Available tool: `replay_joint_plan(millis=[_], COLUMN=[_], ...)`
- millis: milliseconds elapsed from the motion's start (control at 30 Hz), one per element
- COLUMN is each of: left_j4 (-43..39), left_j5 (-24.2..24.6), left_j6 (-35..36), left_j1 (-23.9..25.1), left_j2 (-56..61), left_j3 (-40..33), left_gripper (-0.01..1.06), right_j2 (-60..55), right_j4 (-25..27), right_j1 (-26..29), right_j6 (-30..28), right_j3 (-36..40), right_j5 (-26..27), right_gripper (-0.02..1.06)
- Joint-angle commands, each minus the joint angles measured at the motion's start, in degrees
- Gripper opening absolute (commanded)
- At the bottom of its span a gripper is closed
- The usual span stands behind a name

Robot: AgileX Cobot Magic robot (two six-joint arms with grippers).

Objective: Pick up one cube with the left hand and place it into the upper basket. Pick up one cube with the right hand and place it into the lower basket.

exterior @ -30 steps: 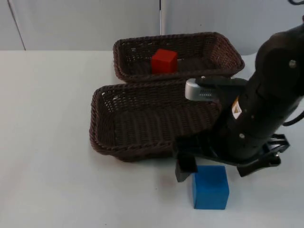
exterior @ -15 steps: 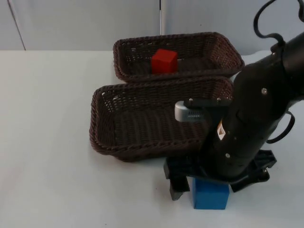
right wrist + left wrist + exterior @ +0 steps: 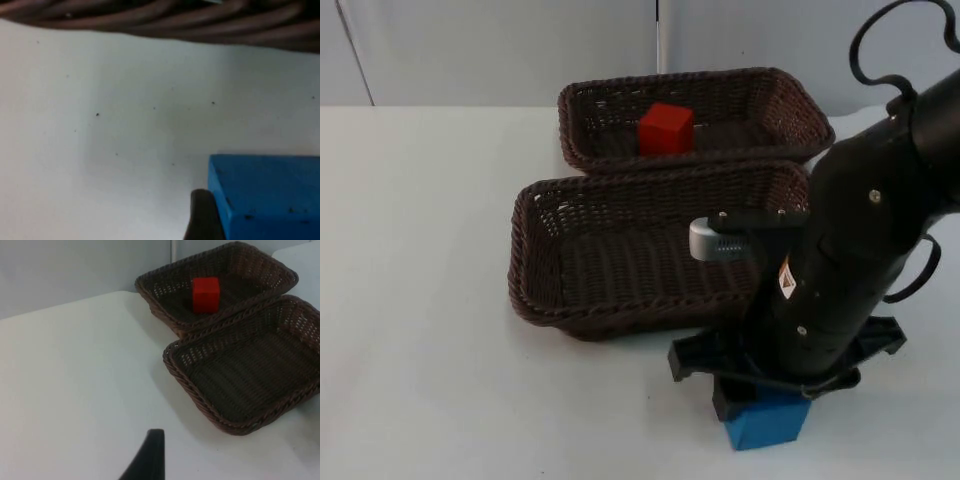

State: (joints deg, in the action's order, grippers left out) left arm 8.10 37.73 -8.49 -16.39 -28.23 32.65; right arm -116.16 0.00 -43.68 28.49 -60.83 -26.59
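Two baskets (image 3: 640,255) (image 3: 720,100), two cubes: red (image 3: 666,128) in one; right gripper (image 3: 760,400) fingers (image 3: 202,215) apparently gripping blue (image 3: 767,422).

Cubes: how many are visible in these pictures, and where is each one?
2. The red cube lies in the upper basket. The blue cube sits on the table under the right gripper.

two baskets stand on the table (image 3: 420,250), one behind the other and touching along their long sides. the upper basket (image 3: 780,95) lies nearer the partition wall (image 3: 500,50), the lower basket (image 3: 535,260) in front of it. one cube (image 3: 666,128) sits in the upper basket. a second cube (image 3: 766,420) lies on the table in front of the lower basket's right end, under the right gripper (image 3: 745,398).
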Motion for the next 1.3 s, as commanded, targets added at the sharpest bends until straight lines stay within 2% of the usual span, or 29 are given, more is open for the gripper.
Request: replay_joint_plan(millis=[0, 67, 100, 133, 433, 633, 833, 1267], left_j4=[0.5, 0.5, 0.5, 0.5, 0.5, 0.3, 0.3, 0.3], left_j5=[-0.1, -0.1, -0.1, -0.1, -0.2, -0.3, -0.3, -0.2], left_j6=[0.4, 0.4, 0.4, 0.4, 0.4, 0.4, 0.4, 0.4], left_j1=[-0.2, -0.2, -0.2, -0.2, -0.2, -0.2, -0.2, -0.2], left_j2=[0.3, 0.3, 0.3, 0.3, 0.3, 0.3, 0.3, 0.3], left_j3=[-0.1, -0.1, -0.1, -0.1, -0.1, -0.1, -0.1, -0.1], left_gripper=[0.9, 0.9, 0.9, 0.9, 0.9, 0.9, 0.9, 0.9], right_j2=[0.2, 0.6, 0.6, 1.2, 13.0, 20.7, 24.9, 25.2], right_j4=[0.0, 0.0, 0.0, 0.0, 0.0, 0.0, 0.0, 0.0], right_j1=[-0.4, -0.4, -0.4, -0.4, -0.4, -0.4, -0.4, -0.4], right_j6=[-0.1, -1.0, -1.0, -1.2, -8.4, -12.4, -17.5, -18.1], right_j3=[-0.3, -0.3, -0.3, -0.3, -0.3, -0.3, -0.3, -0.3], right_j5=[-1.1, -3.0, -3.0, -4.0, -11.7, -14.6, -15.6, -15.6], right_gripper=[0.23, 0.04, 0.04, 0.0, 0.0, 0.0, 0.0, 0.0])
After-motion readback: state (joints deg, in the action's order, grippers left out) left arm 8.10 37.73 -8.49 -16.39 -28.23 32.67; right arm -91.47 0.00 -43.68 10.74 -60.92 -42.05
